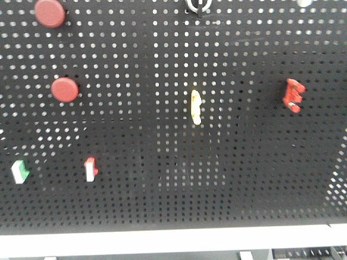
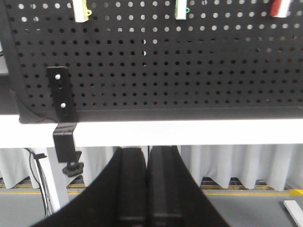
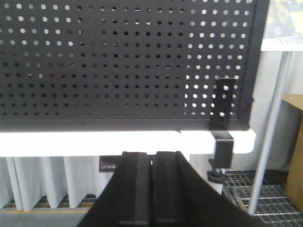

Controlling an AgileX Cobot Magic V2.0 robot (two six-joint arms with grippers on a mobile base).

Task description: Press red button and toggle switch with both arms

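Matt black perforated panel (image 1: 244, 179), seemingly metal, smooth red plastic buttons (image 1: 64, 89), bright red plastic toggle switch (image 1: 293, 95), matt black left gripper (image 2: 147, 158) and right gripper (image 3: 152, 161), white cloth curtain (image 2: 236, 163)

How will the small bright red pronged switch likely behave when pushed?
The small bright red plastic toggle switch looks rigid, so it probably flips rather than bends. Fixed on the black perforated panel, it should not slide or roll away.

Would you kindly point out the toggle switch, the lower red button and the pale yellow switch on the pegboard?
toggle switch (image 1: 293, 95): front-facing view, middle of its red body.
lower red button (image 1: 65, 90): front-facing view, centre of its round face.
pale yellow switch (image 1: 196, 107): front-facing view, middle of its upright body.
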